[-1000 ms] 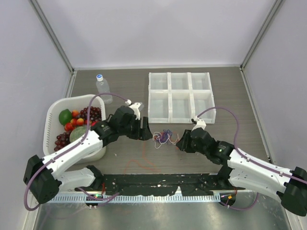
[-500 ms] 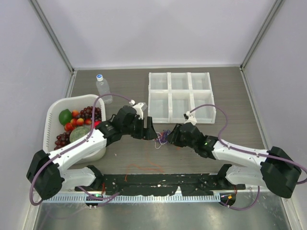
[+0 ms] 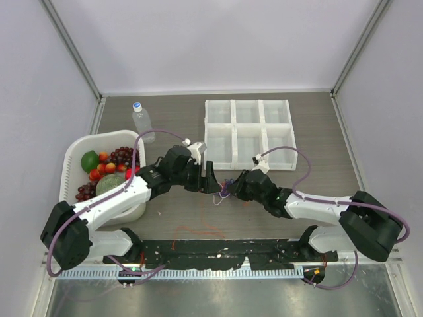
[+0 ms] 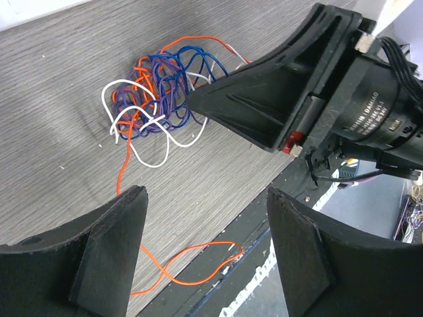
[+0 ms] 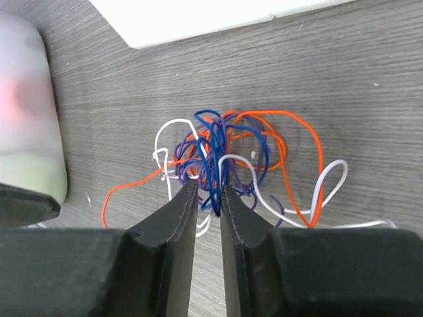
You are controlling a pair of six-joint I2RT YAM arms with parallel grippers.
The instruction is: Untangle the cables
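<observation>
Right wrist view, nearest first: your right gripper (image 5: 208, 191) has its jaws drawn almost together, pinching a dark blue strand (image 5: 213, 173) at the near side of the cables (image 5: 231, 152). Beyond the fingertips the cables lie in one knotted clump on the table (image 5: 370, 79), with orange, blue-purple and white loops crossing through each other, a little short of the white tray (image 5: 198, 16). In the left wrist view, your left gripper (image 4: 205, 201) hangs wide open near the clump, holding nothing. One orange strand (image 4: 192, 264) trails free toward the table's near edge. I judge the untangling barely begun: no wire is separated out, and only that orange tail lies loose. Every strand has yet to be drawn from the knot and laid apart.
</observation>
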